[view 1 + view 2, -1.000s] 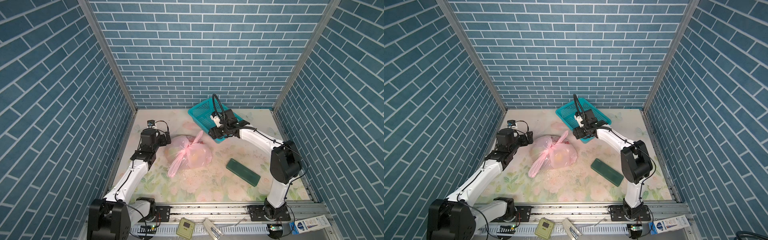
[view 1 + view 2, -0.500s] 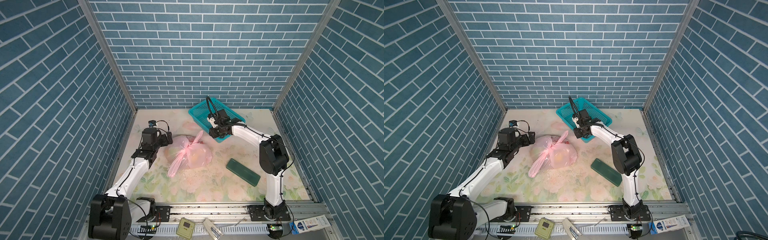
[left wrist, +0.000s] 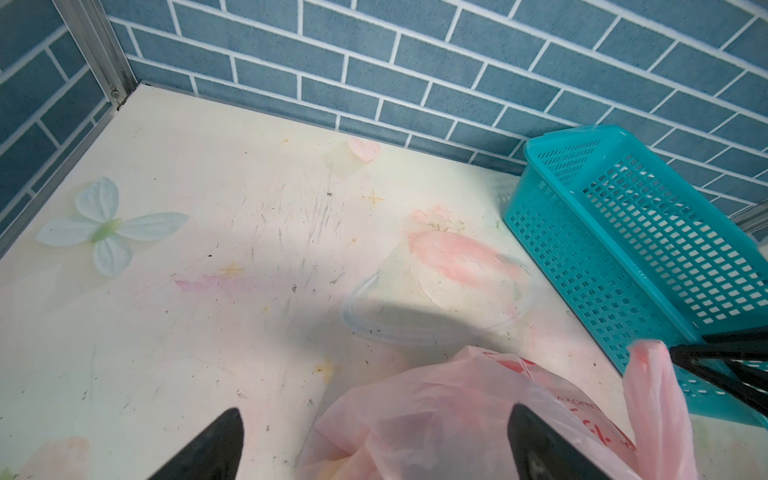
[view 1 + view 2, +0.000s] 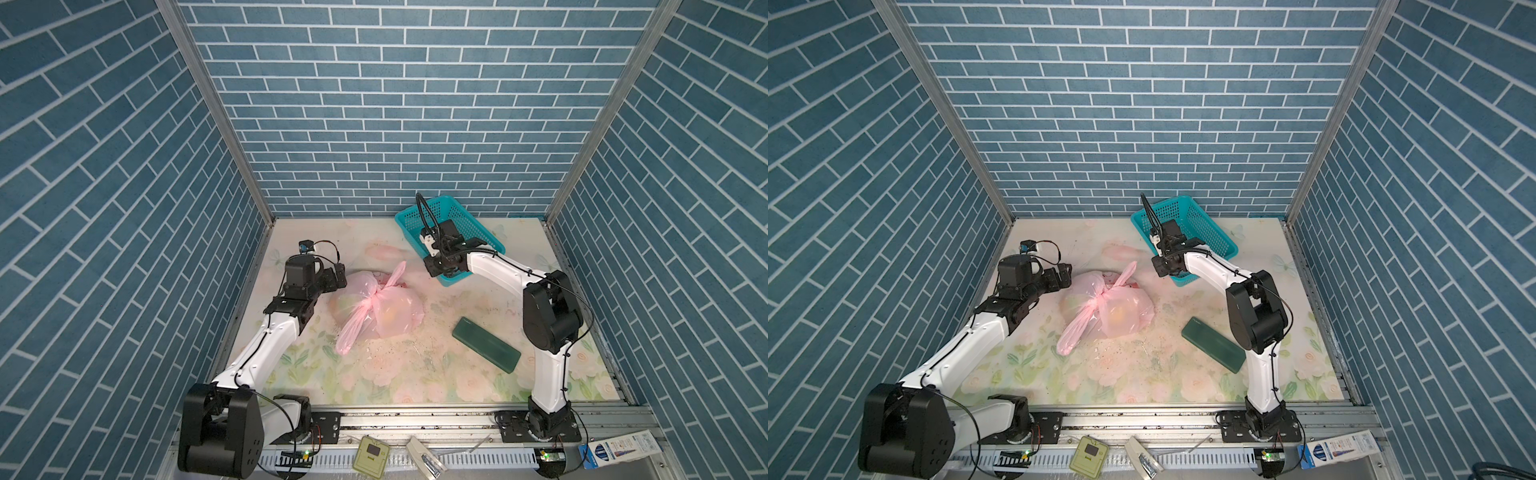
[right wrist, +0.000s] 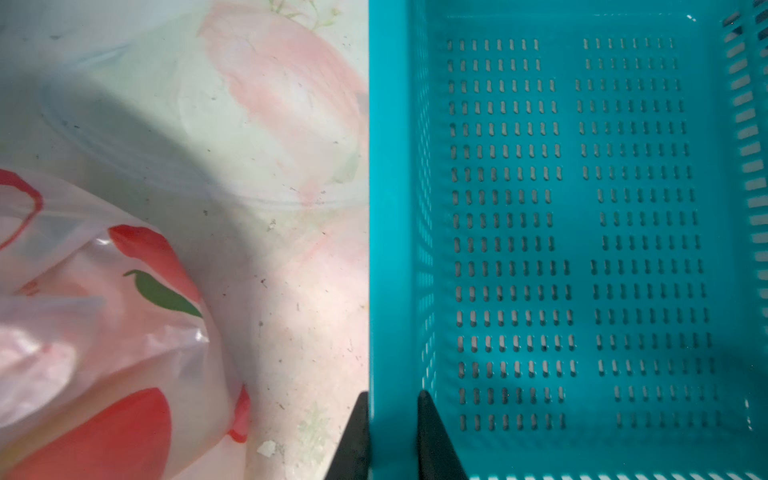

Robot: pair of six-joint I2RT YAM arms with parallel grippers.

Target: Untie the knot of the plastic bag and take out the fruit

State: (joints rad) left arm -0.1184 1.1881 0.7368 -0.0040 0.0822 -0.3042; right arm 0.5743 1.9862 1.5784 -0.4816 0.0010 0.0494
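Plastic bag is logged pale pink, red-printed; basket teal, perforated; block dark green; tabletop pastel floral; walls blue brick.

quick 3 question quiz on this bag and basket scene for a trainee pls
1. True or false: the knot of the pink plastic bag is untied.
2. Multiple choice: what sits between the fingers of the right gripper?
A. the knot
B. the wall of the teal basket
C. nothing
3. Fill in: at the edge of the bag, the left gripper has its jaws wide ___.

Key: 1 false, the handles are tied in a bunch. 2 B. 3 open.
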